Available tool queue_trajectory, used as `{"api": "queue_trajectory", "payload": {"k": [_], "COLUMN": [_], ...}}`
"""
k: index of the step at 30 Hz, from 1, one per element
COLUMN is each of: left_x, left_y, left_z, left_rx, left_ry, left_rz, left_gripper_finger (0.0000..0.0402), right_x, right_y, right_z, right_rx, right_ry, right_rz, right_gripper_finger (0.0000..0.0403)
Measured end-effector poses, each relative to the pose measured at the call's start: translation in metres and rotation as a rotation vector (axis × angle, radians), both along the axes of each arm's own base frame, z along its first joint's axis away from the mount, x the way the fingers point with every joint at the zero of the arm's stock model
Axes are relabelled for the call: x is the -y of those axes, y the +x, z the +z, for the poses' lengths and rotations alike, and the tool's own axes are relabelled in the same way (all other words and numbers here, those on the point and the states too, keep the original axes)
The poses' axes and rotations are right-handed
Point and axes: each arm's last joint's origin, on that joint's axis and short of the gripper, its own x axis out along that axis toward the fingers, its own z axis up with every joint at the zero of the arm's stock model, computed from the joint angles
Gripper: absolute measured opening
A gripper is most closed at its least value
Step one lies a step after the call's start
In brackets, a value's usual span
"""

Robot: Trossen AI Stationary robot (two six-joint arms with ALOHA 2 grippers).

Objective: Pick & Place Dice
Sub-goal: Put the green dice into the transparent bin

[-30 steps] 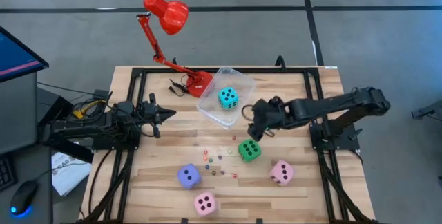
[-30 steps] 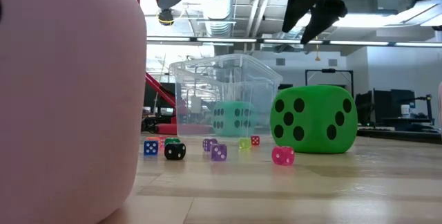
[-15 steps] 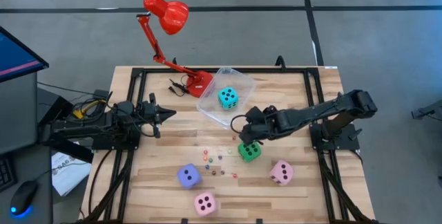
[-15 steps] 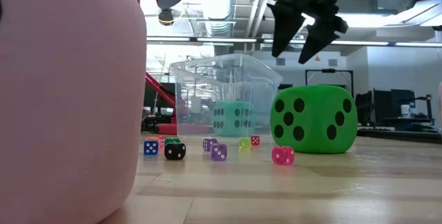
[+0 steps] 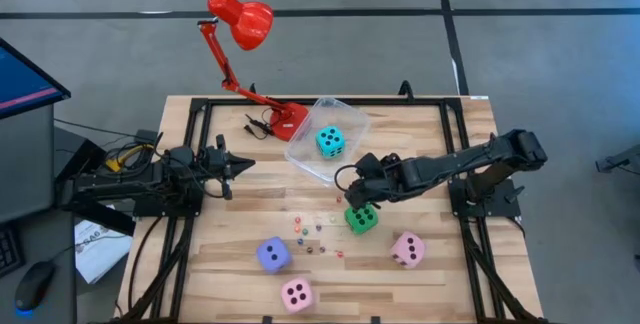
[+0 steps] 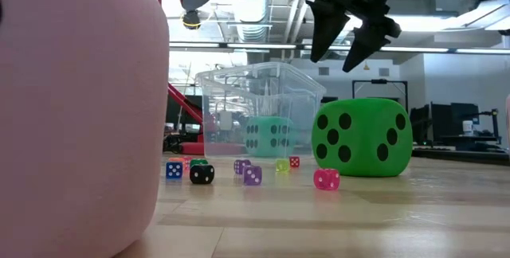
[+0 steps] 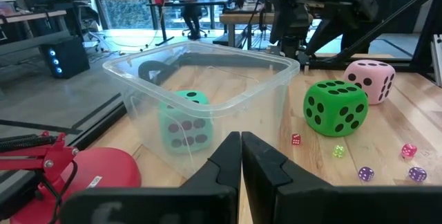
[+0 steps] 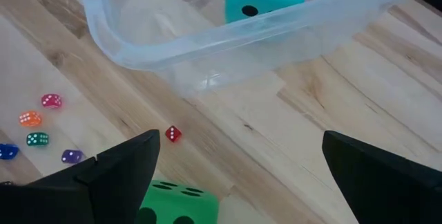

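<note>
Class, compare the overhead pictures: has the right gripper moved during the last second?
Yes. The right gripper has moved from beside the clear plastic tub toward the green soft die, and now hangs open above it.

Lighting even, bright overhead; high view sharp, shadows on table [image 5: 420, 154] soft and short. Low view: ceiling lights [image 6: 251, 3] blown out, gripper [image 6: 348, 39] backlit to a near silhouette, close pink die [image 6: 76, 115] fills the left side, out of focus. Tub [image 8: 228, 44] shows faint glare streaks in right wrist view. Left wrist view: windows [image 7: 131, 3] bright, near fingers [image 7: 228, 162] soft.
</note>
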Motion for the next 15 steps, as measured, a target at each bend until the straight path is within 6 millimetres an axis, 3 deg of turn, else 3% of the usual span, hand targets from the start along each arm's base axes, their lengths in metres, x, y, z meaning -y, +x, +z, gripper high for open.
{"api": "queue_trajectory", "payload": {"k": [7,15], "left_x": [0.0,0.0], "left_y": [0.0,0.0], "left_z": [0.0,0.0], "left_rx": [0.0,0.0], "left_ry": [0.0,0.0], "left_rz": [0.0,0.0], "left_gripper_finger": [0.0001,0.0001], "right_x": [-0.008,-0.026], "right_y": [-0.001,0.005], "right_z": [-0.001,-0.023], "right_rx": [0.015,-0.044], "right_ry": [0.039,0.038], "right_rz": [-0.009,0.005], "right_gripper_finger": [0.04,0.04]}}
